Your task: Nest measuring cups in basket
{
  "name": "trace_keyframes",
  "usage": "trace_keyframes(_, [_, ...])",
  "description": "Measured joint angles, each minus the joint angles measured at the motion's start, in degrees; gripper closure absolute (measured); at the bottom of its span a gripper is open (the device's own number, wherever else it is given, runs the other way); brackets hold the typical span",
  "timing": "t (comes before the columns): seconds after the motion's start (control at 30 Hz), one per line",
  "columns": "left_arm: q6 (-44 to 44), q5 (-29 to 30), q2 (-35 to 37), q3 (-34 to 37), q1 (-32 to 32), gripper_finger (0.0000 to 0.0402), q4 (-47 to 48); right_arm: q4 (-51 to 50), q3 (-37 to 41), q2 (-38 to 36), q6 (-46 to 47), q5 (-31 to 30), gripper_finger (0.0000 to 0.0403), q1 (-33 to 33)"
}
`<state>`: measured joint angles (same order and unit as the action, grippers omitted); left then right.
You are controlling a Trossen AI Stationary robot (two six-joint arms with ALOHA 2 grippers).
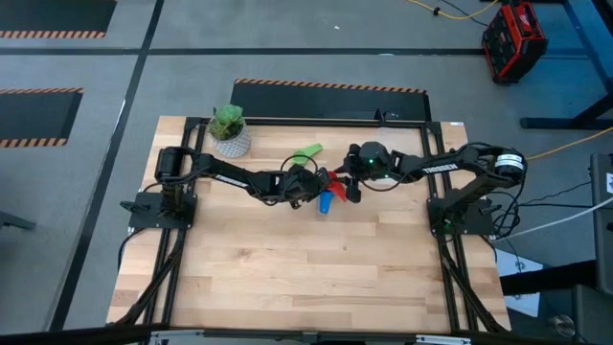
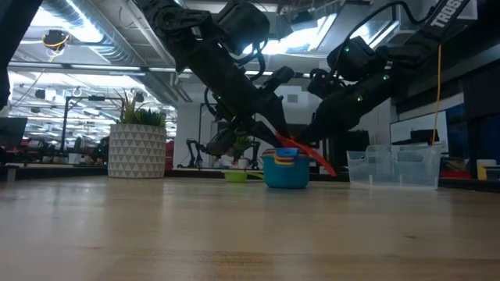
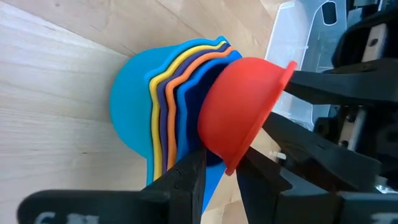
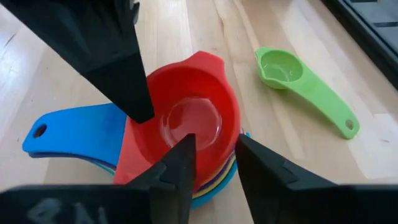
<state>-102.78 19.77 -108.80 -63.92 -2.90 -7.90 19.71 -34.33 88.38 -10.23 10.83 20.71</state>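
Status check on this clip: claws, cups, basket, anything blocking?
Both claws at the red cup, left claw astride its rim. Red cup sits tilted on the nested stack, on the table, not in the basket. Green cup lies apart. Nothing blocking.

the high view is evenly lit from overhead, with only soft shadows under the arms on the bench. the low view is dim and backlit: ceiling light strips glare brightly, the arms read as near silhouettes, and the near bench surface is blurred. in the wrist views the close dark fingers are out of focus, and the red cup shows a glossy highlight.
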Motion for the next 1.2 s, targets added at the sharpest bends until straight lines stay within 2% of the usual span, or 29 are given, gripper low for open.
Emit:
trace_keyframes(0.37, [0.90, -0.08, 0.01, -0.06, 0.55, 0.0323, -0.17, 2.77, -0.11, 0.55, 2.39, -0.16, 0.0390, 0.02])
trace_keyframes(0.87, [7.51, 0.93, 0.71, 0.00, 0.88, 0.0323, -1.47, 0.20, -1.23, 0.59, 4.12, -0.42, 0.0395, 0.04])
trace_keyframes(1.03, [11.69, 3.37, 2.54, -0.04, 1.53, 0.0323, -1.25, -2.75, -2.56, 0.07, 4.17, -0.17, 0.0395, 0.02])
trace_keyframes(1.2, [13.50, 3.84, 4.62, -0.14, 1.45, 0.0323, 2.50, -3.08, -2.60, -1.37, 5.10, -0.13, 0.0395, 0.04])
